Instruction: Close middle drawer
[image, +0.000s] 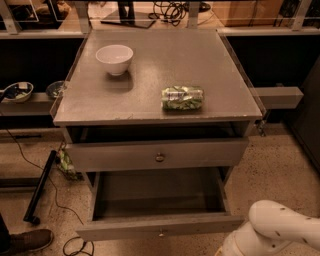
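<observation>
Two drawers of the grey cabinet (75, 131) stand open. The top drawer (200, 154), with the taller front panel and a knob at its centre, is out only a little, and a dark gap shows behind it under the surface (165, 65). The middle drawer (125, 231) is at 6 o'clock and pulled far out. Its low front strip sits near the bottom edge of the frame, with a small round knob (161, 232) at the centre. The deep box is exposed and only its bare grey floor shows inside.

On the surface, a white bowl (114, 58) stands upright at 11 o'clock; I can't tell what's in it. A green crinkled packet (182, 98) lies on its side just right of centre, well apart from the bowl and near the front edge.

On the side shelf (30, 106) at 9 o'clock there are two more bowls, the left one (18, 92) with something dark in it and the right one (56, 89) with contents unclear.

The arm (282, 227) is at 5 o'clock. A white rounded link lies low, just right of the middle drawer's front corner, and no contact with the drawer is visible. The gripper is out of frame, past the bottom edge, so I can't tell the state of the jaws.

A brown shoe (25, 240) is on the floor at 8 o'clock.
</observation>
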